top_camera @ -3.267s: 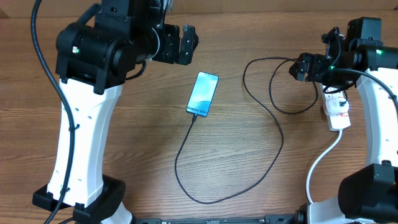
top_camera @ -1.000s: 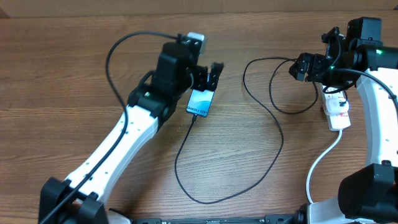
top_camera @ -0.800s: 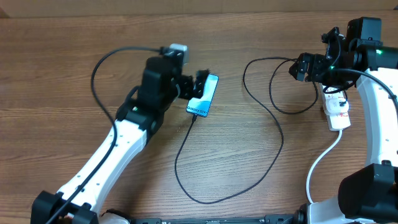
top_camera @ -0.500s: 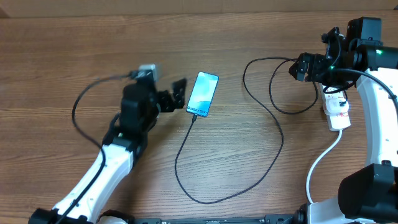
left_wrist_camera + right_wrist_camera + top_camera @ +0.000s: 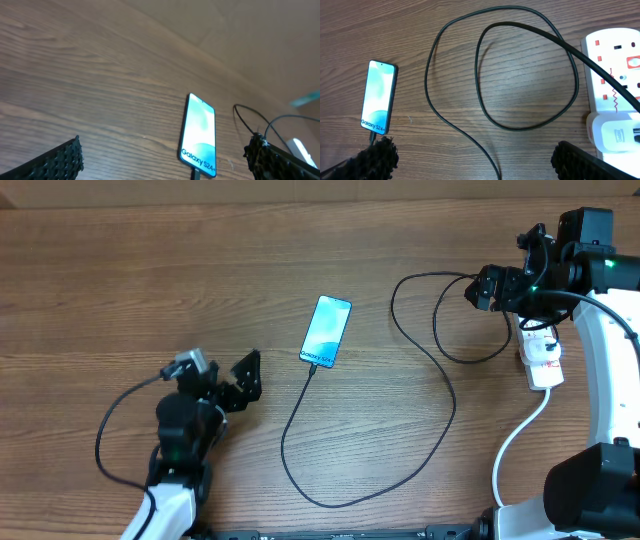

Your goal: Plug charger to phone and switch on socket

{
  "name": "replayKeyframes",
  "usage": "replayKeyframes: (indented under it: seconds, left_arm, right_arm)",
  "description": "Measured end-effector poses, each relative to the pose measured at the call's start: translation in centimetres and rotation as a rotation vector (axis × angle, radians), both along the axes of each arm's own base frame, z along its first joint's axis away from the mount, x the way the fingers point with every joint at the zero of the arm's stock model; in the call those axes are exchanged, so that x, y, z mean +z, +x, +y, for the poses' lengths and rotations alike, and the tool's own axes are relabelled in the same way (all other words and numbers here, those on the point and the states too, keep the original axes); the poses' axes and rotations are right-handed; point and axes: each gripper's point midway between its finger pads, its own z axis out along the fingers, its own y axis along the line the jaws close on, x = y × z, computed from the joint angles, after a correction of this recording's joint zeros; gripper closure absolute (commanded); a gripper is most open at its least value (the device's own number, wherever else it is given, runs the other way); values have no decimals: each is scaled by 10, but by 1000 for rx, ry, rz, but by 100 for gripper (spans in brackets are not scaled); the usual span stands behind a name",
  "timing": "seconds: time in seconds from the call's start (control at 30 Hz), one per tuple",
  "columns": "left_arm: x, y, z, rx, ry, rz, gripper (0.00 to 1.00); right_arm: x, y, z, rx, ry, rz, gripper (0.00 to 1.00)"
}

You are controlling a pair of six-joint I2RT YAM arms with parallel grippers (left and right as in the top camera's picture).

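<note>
On the table (image 5: 400, 470), phone (image 5: 326, 331) well beyond wide empty left fingers (image 5: 56, 161), charger (image 5: 426, 75) under wide right fingers (image 5: 372, 159)

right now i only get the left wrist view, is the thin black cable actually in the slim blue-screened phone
observer: looks so, the thin black charger cable meets the slim blue-screened phone at its short edge by the text
operator: and its far end
observer: it crosses the white power strip, where a white adapter sits plugged in
operator: right arm touching anything
observer: no, the right gripper has open jaws, nothing between them
</note>
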Motion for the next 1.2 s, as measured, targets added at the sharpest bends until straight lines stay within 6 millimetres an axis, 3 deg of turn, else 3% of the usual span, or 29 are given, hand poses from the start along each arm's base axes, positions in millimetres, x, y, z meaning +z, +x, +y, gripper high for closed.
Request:
replayKeyframes:
  seconds: [0.3, 0.57, 0.93, 1.2]
  left_arm:
    - [-13, -30, 10, 33, -26, -23, 1]
    - [-8, -39, 13, 48, -21, -25, 0]
    - [-7, -67, 30, 135, 8, -7, 1]
    - [43, -73, 35, 149, 76, -241, 0]
  right_arm:
    - [0, 0, 0, 0, 0, 1, 0]
    - [0, 0, 0, -1, 0, 1, 0]
    - [0, 0, 0, 0, 0, 0, 0]
    - [0, 0, 0, 0, 1, 0, 0]
